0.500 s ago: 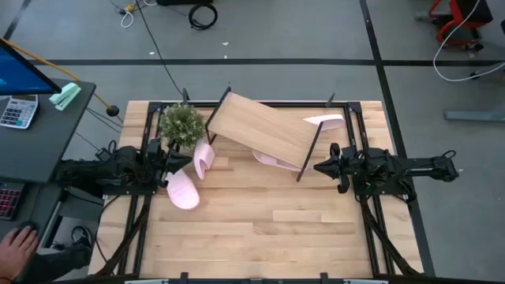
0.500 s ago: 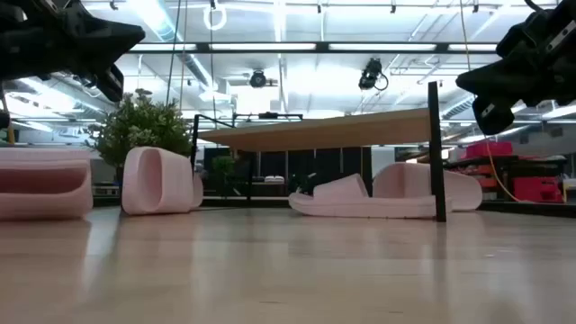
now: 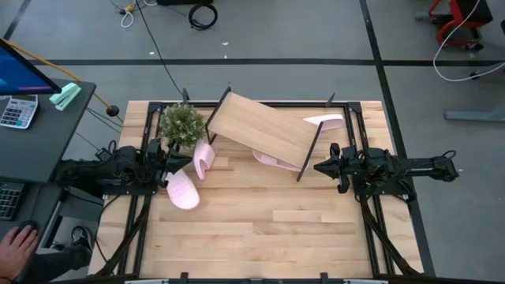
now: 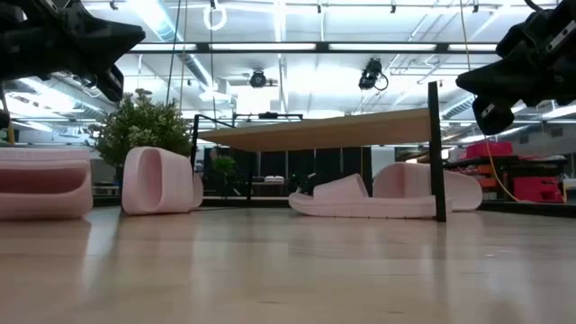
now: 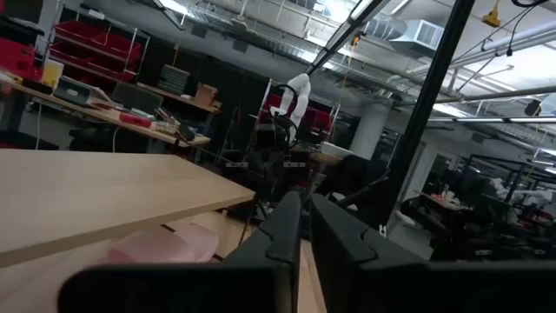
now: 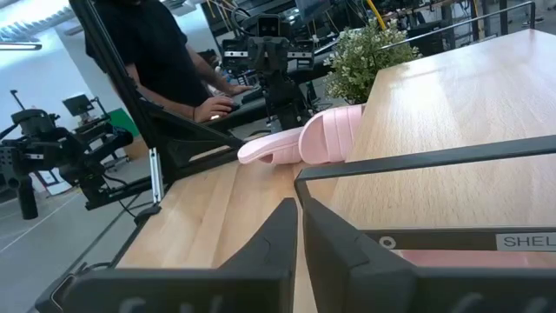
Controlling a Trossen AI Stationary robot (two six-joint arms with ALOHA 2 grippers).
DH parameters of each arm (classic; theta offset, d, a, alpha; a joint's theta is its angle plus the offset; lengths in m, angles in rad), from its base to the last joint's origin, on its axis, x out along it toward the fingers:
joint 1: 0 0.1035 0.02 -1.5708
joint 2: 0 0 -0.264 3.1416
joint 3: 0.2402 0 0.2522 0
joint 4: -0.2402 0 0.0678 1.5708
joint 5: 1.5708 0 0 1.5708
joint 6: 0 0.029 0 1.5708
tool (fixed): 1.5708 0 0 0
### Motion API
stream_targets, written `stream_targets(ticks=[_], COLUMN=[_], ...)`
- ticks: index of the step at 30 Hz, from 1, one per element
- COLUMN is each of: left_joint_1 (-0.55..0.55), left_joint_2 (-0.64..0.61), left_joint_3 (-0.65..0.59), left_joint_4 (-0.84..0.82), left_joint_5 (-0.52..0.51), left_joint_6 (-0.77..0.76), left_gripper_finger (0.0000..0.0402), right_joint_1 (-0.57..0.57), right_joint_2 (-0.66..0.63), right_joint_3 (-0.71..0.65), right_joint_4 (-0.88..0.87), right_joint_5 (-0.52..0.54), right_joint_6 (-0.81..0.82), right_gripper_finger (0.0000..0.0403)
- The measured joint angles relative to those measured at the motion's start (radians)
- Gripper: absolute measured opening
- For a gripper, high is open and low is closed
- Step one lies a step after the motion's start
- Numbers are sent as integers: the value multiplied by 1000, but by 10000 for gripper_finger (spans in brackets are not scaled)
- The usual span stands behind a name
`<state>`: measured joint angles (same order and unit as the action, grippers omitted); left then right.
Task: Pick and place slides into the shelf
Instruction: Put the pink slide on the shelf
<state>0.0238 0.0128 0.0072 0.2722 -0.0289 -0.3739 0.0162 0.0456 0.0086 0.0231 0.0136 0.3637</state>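
Observation:
The shelf [image 3: 264, 130], a slanted light-wood board on thin black legs, stands at the table's far middle. One pink slide [image 3: 203, 160] stands on its side by the shelf's left end. A second slide [image 3: 182, 190] lies nearer, sole down. A third slide [image 4: 360, 198] lies on the table under the board. A fourth slide [image 3: 325, 121] shows past the shelf's far right corner. My left gripper [image 3: 172, 160] hovers shut beside the two left slides. My right gripper [image 3: 319, 167] hovers shut by the shelf's right leg [image 4: 436, 153]. Neither touches anything.
A potted plant [image 3: 181, 124] stands at the table's far left, next to the shelf. A side desk with a calculator [image 3: 17, 110] is left of the table, and a person's hand [image 3: 20, 241] shows there. The near half of the tabletop [image 3: 268, 229] is bare wood.

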Motion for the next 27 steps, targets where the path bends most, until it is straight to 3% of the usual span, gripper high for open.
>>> stream_targets(ticks=[27], left_joint_1=[0], left_joint_2=[0], left_joint_3=[0], left_joint_4=[0], left_joint_5=[0], left_joint_6=[0], left_gripper_finger=[31], right_joint_1=[0], right_joint_2=[0], right_joint_3=[0], right_joint_4=[0], right_joint_5=[0], right_joint_6=[0], right_gripper_finger=[30])
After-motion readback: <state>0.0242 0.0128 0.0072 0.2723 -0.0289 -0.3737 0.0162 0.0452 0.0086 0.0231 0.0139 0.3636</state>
